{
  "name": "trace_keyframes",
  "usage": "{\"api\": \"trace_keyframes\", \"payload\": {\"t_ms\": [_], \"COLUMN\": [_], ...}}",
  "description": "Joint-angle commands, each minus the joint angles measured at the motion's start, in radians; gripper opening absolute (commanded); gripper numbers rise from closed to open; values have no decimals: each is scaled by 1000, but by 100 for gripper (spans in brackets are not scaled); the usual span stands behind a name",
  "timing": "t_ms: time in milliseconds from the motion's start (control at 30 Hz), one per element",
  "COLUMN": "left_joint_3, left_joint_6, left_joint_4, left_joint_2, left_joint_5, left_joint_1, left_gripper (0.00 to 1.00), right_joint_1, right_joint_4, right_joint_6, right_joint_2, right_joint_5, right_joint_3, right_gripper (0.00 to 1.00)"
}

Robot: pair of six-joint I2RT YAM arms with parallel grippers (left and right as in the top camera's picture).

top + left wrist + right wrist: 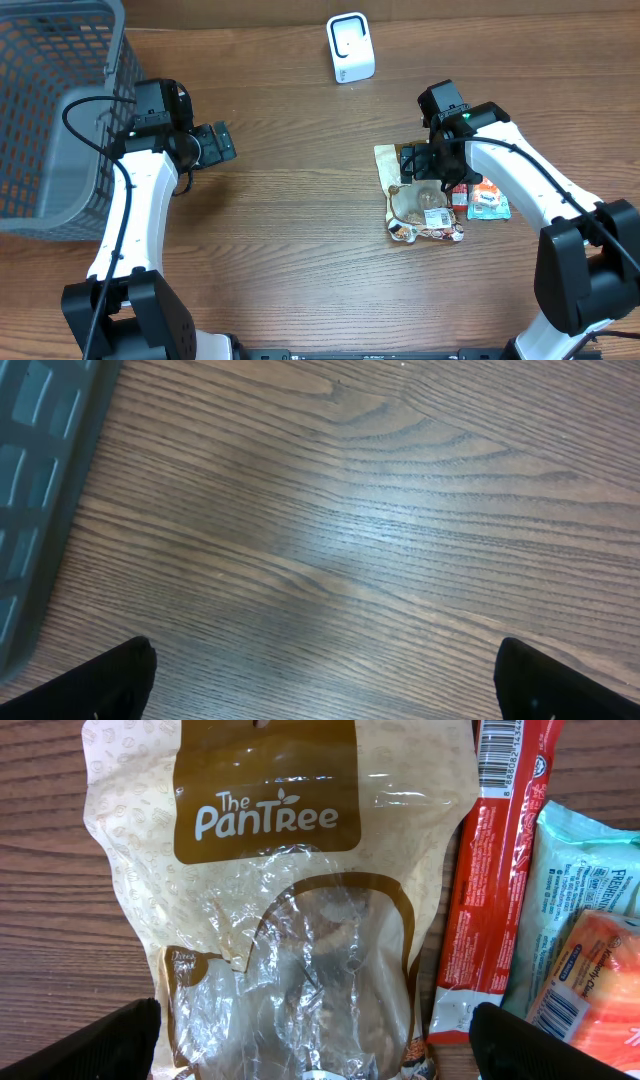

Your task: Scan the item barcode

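From overhead, the wooden table [300, 250] is seen with wide bare room across its middle and front. A grey basket [50, 110] is set at the far left edge, and the left gripper [222, 143] is held just beside it, spread wide and empty. A white scanner [350, 47] is stood near the back edge, well apart from both arms. The right gripper [418, 165] is held over the top of a snack bag [425, 210], which is laid flat right of centre. A red packet [460, 190] and a teal packet [490, 203] are crowded against the bag's right side.

In the left wrist view, only bare wood is seen between the widely parted fingertips [110, 680], with the basket wall [40, 480] close at the left.

In the right wrist view, the snack bag [270, 820] is framed between fingertips [110, 1040] spread fully apart, and nothing is gripped. The red packet [490, 870] is touching the bag's right edge, with the teal packet [590, 920] just beyond it.
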Motion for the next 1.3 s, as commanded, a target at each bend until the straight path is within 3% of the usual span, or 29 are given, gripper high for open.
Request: {"api": "trace_keyframes", "payload": {"t_ms": [0,300,933,1267], "left_joint_3": [16,16,16,16], "left_joint_6": [19,19,19,19], "left_joint_4": [1,1,1,1], "left_joint_2": [-12,-12,-12,-12], "left_joint_5": [-6,-6,-6,-6], "left_joint_1": [-1,-1,-1,-1], "left_gripper": [100,100,100,100], "right_joint_1": [-7,-7,-7,-7], "right_joint_4": [4,4,2,-90], "right_joint_6": [-8,-8,-8,-37], "right_joint_2": [-21,-150,-842,-1140], "right_joint_5": [2,2,3,42], "right_joint_3": [15,15,15,15], "right_gripper": [100,100,100,100]}}
